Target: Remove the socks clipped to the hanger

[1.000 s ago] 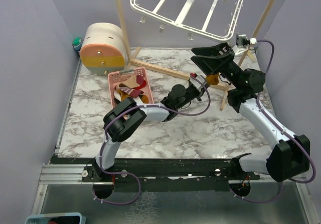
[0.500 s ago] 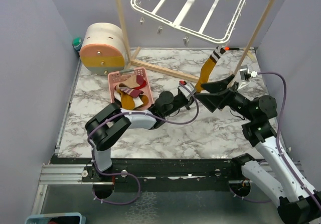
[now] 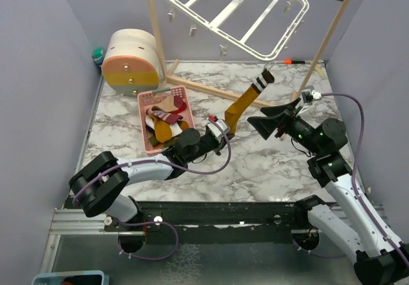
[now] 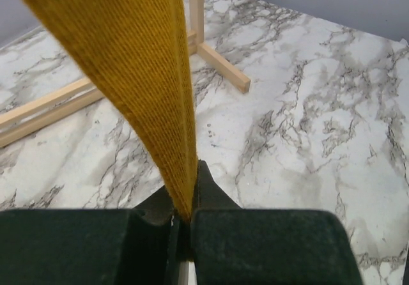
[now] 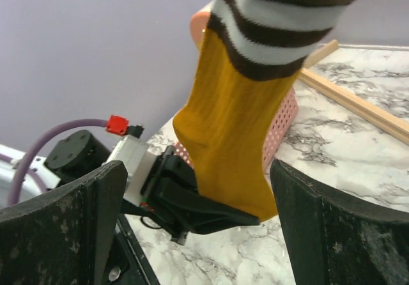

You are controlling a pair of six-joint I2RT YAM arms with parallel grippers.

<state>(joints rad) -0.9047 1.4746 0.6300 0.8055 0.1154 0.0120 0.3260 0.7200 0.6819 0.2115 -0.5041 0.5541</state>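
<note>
The left tool (image 3: 225,129) is clamped all the way shut on the toe end of the mustard sock (image 3: 244,103). In the left wrist view you can see the yellow knit pinched right in the slit between the two black fingers (image 4: 255,246), with the fabric running up and out the top left of the frame. That tool sits low over the marble counter (image 3: 115,131), around the middle of the overhead view, just right of the pink basket (image 3: 141,120).

The sock runs in a straight diagonal from there toward the upper right. Its brown-and-white striped cuff (image 3: 262,80) ends right under the near corner of the white hanger (image 3: 223,10). A clip has hold of the cuff. The hanger hangs tilted from the wooden rack (image 3: 153,36) at the top of the frame.

The right tool (image 3: 267,123) is spread wide with nothing in it. In the overhead view it's just right of the sock, pointing at it. Its own camera looks out between its two fingers (image 5: 64,221) at the sock, which touches neither one.

The rest of the socks (image 3: 167,109) are piled in the pink basket, left of centre, reds and yellows all jumbled. A round beige drawer box (image 3: 131,58) stands behind the basket, upper left.
</note>
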